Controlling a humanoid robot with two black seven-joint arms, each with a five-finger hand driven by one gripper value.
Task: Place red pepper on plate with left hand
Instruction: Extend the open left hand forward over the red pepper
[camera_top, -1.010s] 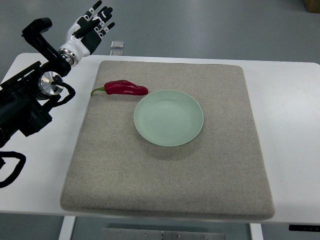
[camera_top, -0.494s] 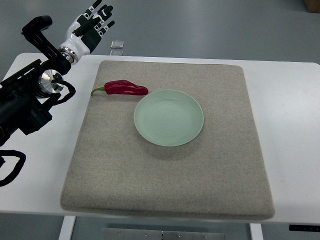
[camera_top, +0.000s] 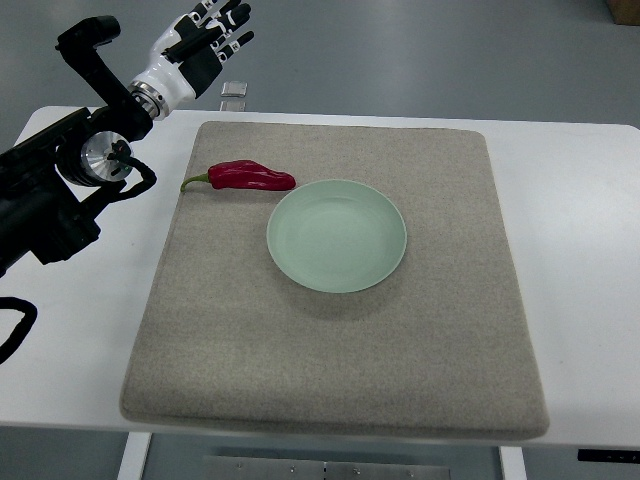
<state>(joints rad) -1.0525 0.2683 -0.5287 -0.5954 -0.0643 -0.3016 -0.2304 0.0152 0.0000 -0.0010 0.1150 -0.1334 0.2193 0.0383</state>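
A red pepper (camera_top: 248, 177) with a green stem lies on the grey mat (camera_top: 330, 340), touching the upper left edge of the pale green plate (camera_top: 337, 235). The plate is empty. My left hand (camera_top: 208, 38) is raised beyond the table's far left edge, well above and left of the pepper, fingers spread and holding nothing. Its black arm (camera_top: 60, 190) comes in from the left edge. The right arm is out of view.
The mat covers most of the white table (camera_top: 580, 260). A small clear object (camera_top: 234, 92) sits on the floor beyond the far table edge, near my left hand.
My left hand has moved up and to the right, toward the far edge of the table. The pepper and plate have not moved.
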